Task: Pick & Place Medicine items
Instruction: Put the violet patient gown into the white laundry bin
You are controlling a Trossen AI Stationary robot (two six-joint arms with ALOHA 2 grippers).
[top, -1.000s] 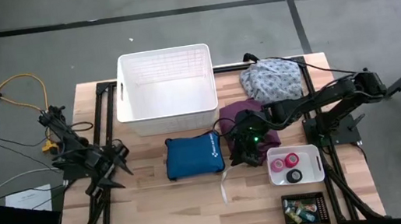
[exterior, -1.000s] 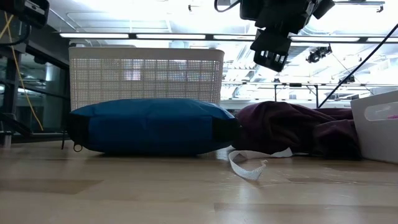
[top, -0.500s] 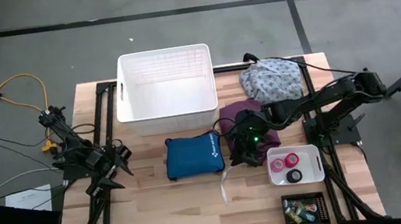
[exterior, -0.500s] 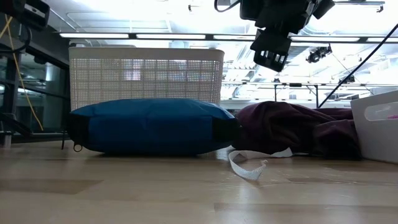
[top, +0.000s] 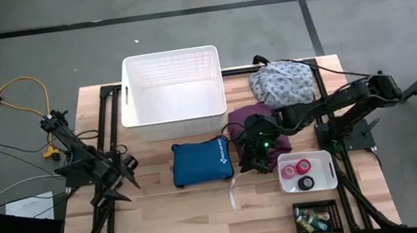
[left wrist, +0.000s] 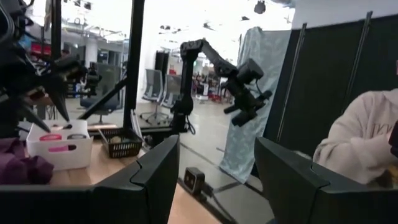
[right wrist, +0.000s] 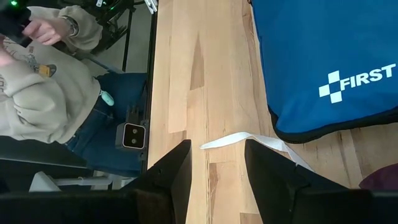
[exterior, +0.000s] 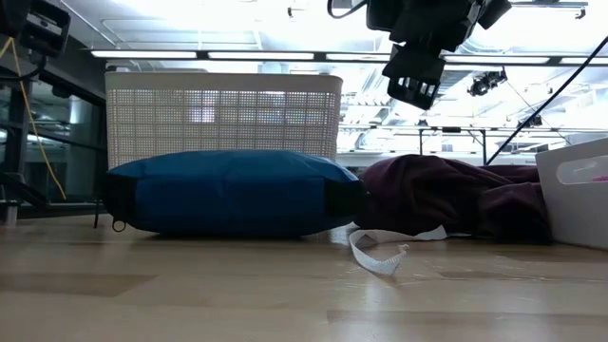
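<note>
The medicine items lie at the table's near right. Pink rolls [top: 290, 172] and a black roll [top: 306, 183] rest in a white tray [top: 325, 157], and several small items fill a black mesh tray [top: 317, 217]. My right gripper [top: 257, 159] hangs open above the wood between the blue pouch [top: 201, 162] and the white tray, pointing slantwise down, with nothing between its fingers [right wrist: 180, 168]. My left gripper [top: 122, 173] stands open and empty at the table's left edge, far from the items, pointing about level across the table.
A white basket [top: 175, 92] stands at the far middle. A purple cloth [top: 250, 119] and a floral cloth [top: 281, 83] lie behind the tray. A white strap [top: 235, 190] lies on the wood by the pouch. A person [right wrist: 37, 81] sits at the near edge.
My left gripper has sunk a little at the table's left edge and tipped slightly; it stays open. My right gripper and the things on the table have kept still.
</note>
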